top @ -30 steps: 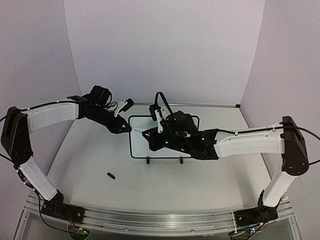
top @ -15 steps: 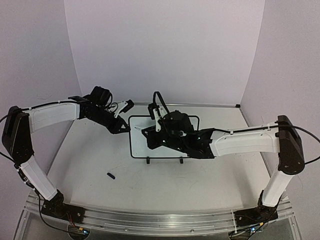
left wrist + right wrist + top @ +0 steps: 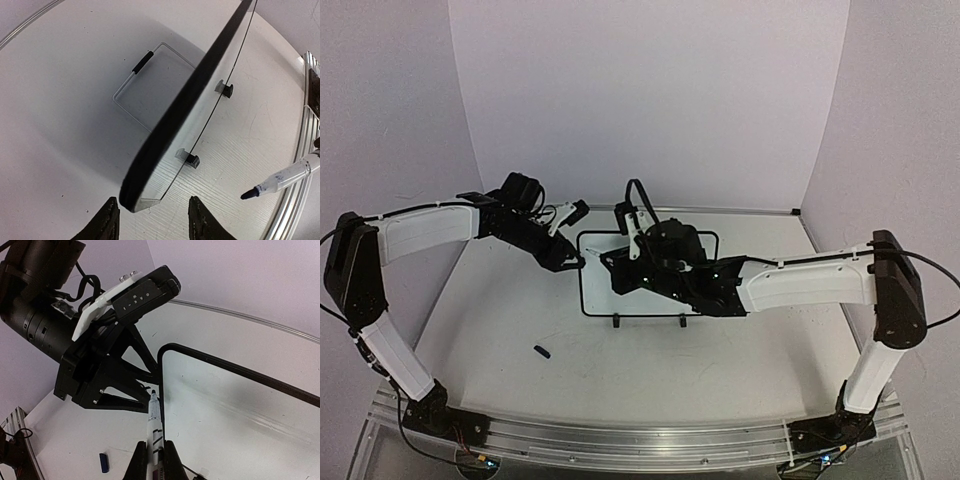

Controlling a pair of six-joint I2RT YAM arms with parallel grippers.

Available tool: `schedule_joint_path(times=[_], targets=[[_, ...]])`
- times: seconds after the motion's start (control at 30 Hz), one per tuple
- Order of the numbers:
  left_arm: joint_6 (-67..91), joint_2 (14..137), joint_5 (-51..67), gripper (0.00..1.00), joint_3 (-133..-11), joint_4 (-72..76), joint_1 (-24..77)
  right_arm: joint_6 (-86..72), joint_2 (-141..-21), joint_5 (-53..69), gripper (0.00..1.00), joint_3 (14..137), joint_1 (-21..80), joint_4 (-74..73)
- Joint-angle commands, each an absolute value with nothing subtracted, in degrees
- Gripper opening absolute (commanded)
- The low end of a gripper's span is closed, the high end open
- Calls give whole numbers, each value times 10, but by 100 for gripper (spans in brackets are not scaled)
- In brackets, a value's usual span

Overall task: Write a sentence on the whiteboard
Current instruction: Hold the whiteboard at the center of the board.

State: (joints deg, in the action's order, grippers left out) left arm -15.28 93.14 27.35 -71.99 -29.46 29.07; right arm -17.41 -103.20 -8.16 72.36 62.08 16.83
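No readable text; tiny white print on camera housing [image 3: 145, 292] illegible.

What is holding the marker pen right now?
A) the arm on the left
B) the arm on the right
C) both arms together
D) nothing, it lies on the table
B: in the right wrist view the right gripper has its fingers closed on the marker, whose tip points up beside the left edge of the whiteboard.
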Motion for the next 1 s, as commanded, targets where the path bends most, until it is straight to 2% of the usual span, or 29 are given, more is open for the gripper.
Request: schedule_joint_path(times=[0.0, 0.3, 0.57, 0.97], targets=[[-180, 927, 322, 49, -732, -290, 277, -173, -1018, -72, 0, 718, 615, 199], [-213, 937, 365, 50, -739, -279, 268, -178, -1008, -67, 0, 706, 613, 207], [-224, 955, 383, 37, -751, -275, 267, -182, -1005, -69, 0, 698, 613, 210], [-232, 968, 365, 24, -746, -271, 260, -169, -1023, -61, 0, 720, 607, 210]])
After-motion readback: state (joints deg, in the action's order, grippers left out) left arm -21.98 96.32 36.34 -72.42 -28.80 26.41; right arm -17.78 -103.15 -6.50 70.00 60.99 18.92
